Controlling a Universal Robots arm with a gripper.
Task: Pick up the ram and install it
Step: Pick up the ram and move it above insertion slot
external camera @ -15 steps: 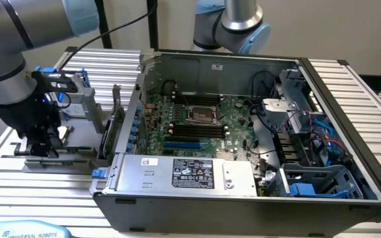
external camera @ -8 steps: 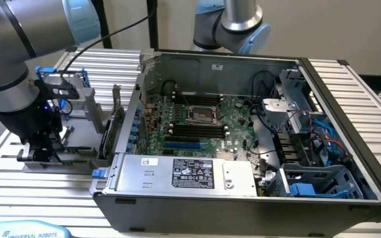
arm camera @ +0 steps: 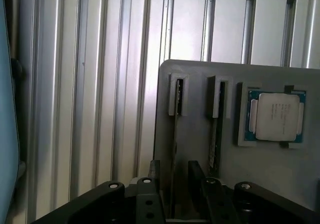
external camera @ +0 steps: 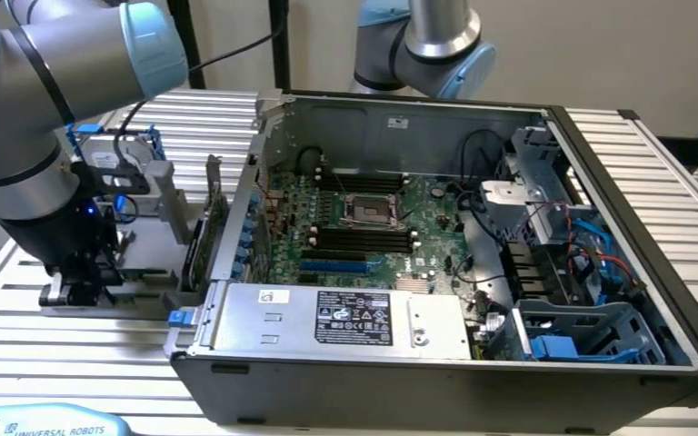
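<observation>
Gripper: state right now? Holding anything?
Gripper: open, straddling the ram standing in the gray holder; not closed on it.

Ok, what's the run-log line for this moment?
stage: pickup | gripper: jaws open, astride ram | ram: on edge in gray holder slot, not lifted

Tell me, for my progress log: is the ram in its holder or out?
In. The ram stands on edge in a slot of the holder, between the fingers of the open gripper.

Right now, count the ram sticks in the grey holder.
2. One ram stands between the gripper's fingers; the other sits in the next slot, nearer the processor. More may be hidden.
</observation>
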